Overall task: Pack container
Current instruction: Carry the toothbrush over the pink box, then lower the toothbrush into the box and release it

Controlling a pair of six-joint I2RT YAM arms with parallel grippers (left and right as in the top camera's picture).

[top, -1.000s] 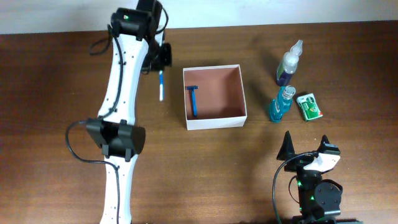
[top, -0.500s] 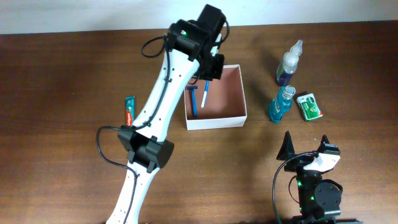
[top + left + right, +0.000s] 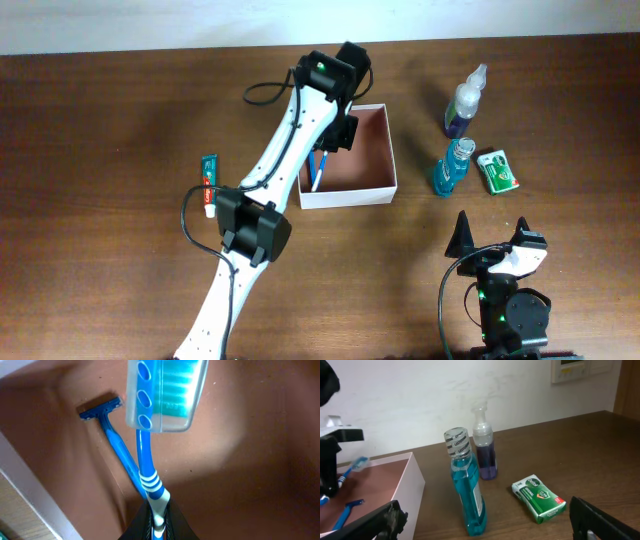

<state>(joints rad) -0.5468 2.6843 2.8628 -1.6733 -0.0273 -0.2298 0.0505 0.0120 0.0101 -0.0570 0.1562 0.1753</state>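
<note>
My left gripper [image 3: 159,521] is clamped on a blue toothbrush [image 3: 144,455], holding it inside the container [image 3: 365,150] (white walls, reddish-brown floor) over a blue razor [image 3: 116,445]. The container sits mid-table, and my right gripper [image 3: 492,242] hangs wide apart, holding nothing.

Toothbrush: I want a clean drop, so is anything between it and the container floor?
Yes: the razor lies on the container floor, its handle crossing under the toothbrush held by the left gripper. Otherwise nothing visible.
</note>
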